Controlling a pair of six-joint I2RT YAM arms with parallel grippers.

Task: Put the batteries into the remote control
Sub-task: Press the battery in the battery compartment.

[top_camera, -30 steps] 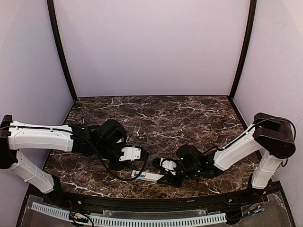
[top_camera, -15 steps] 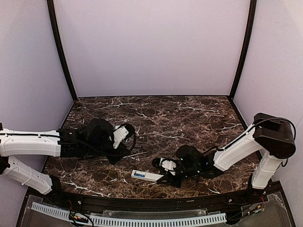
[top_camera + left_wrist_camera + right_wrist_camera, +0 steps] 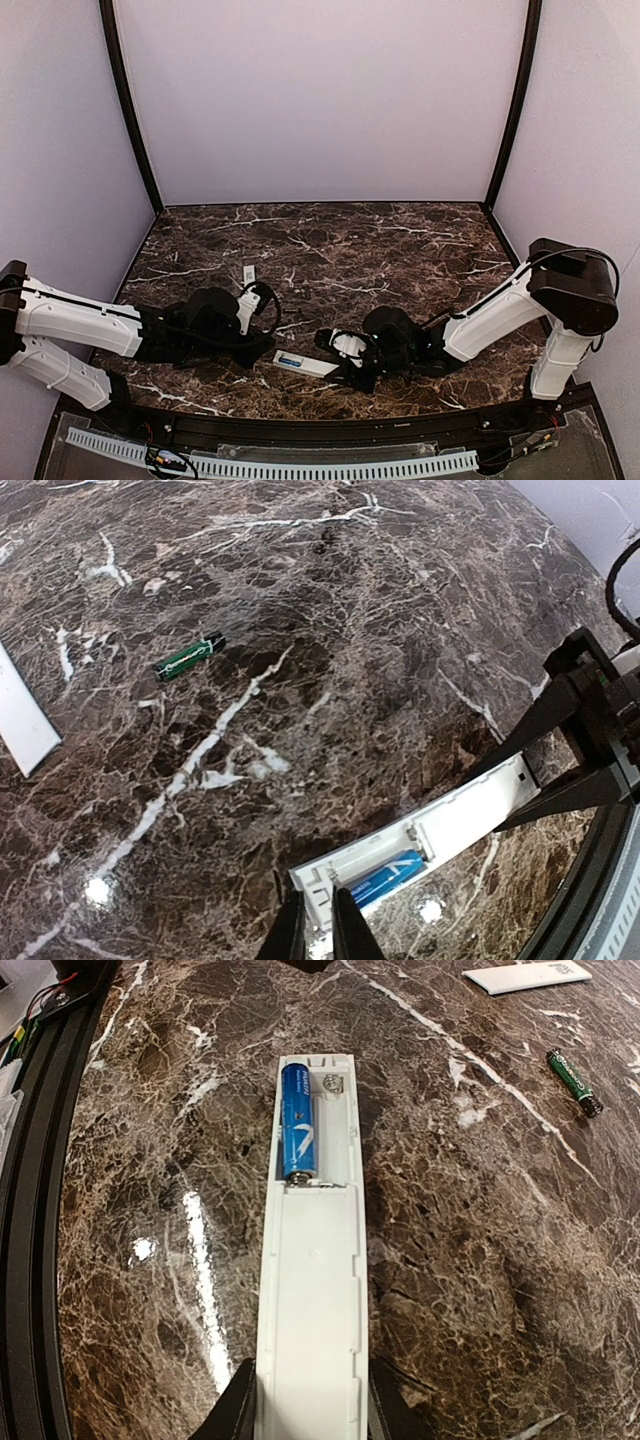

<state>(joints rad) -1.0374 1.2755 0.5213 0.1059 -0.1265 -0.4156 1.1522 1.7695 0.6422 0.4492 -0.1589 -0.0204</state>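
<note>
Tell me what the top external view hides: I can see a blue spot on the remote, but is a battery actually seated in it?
Observer: Yes. The right wrist view shows one blue battery lying in the open compartment of the remote control.
Operator: Is the compartment full?
Observer: No. The slot beside that battery is empty, with its spring bare.
Operator: Where is the other cell?
Observer: A green battery lies loose on the table, well apart from the remote. The right gripper clamps the remote's closed end, one finger on each long side.
</note>
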